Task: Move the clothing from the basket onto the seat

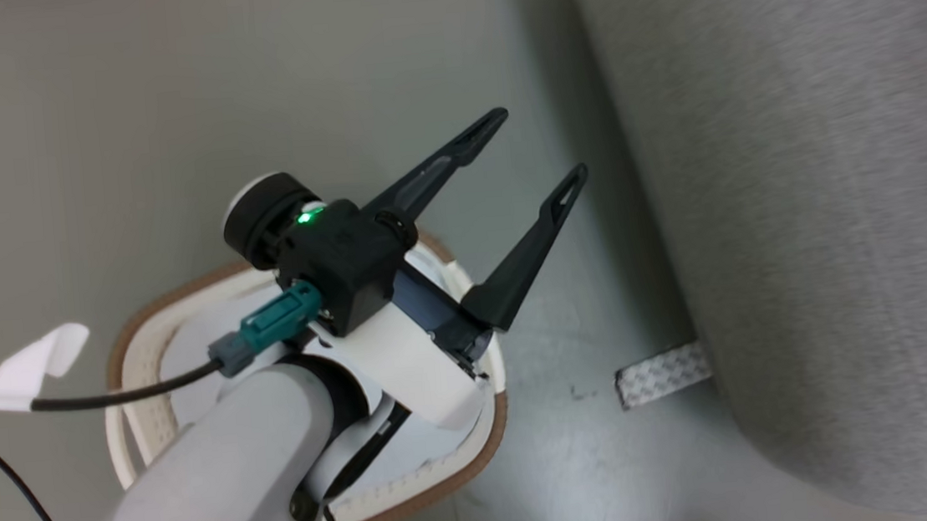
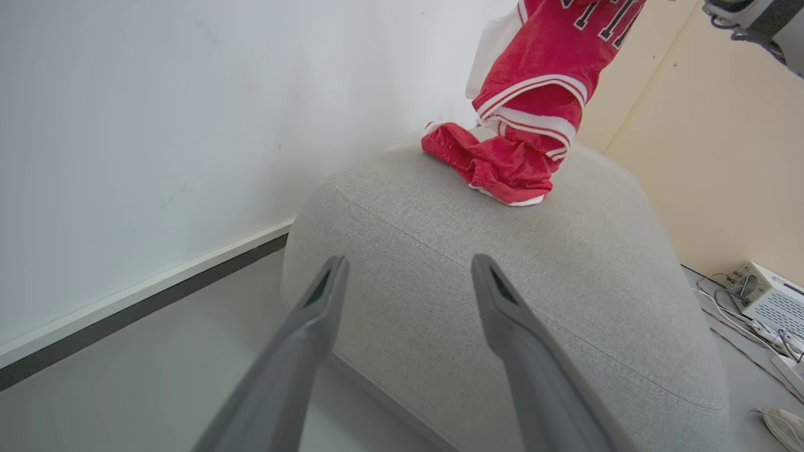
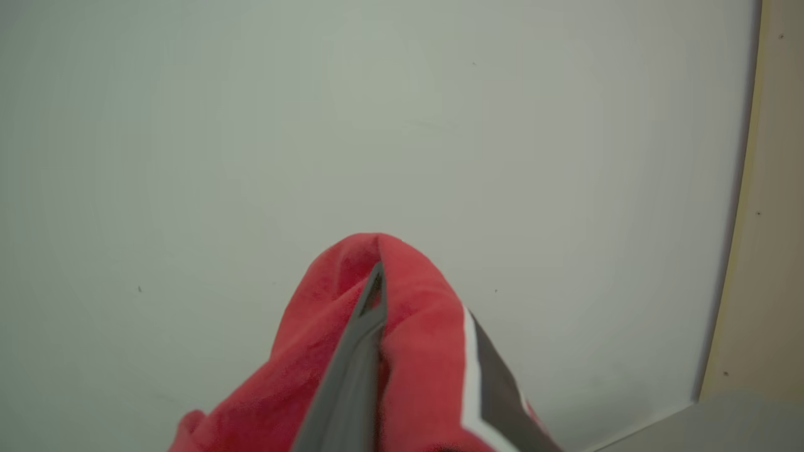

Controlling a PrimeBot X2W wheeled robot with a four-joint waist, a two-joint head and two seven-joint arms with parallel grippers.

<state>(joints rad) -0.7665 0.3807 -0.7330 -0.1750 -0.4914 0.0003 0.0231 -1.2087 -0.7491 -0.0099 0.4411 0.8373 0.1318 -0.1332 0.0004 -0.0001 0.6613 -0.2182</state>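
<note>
Right wrist view: right hand (image 3: 377, 285) tight on red clothing (image 3: 421, 339); left hand (image 2: 407, 270) wide; black-and-white lettering (image 2: 597, 16) partial, unreadable.

clothing (image 2: 540, 69) is red with white stripes, seat (image 2: 565, 270) light grey.

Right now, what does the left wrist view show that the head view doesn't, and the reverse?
Left wrist view: red clothing piled on the seat top, a jersey hanging down onto it, and a white wall. Head view: the basket and a tape strip on the floor. Shared: the seat, the floor and the open left gripper.
</note>
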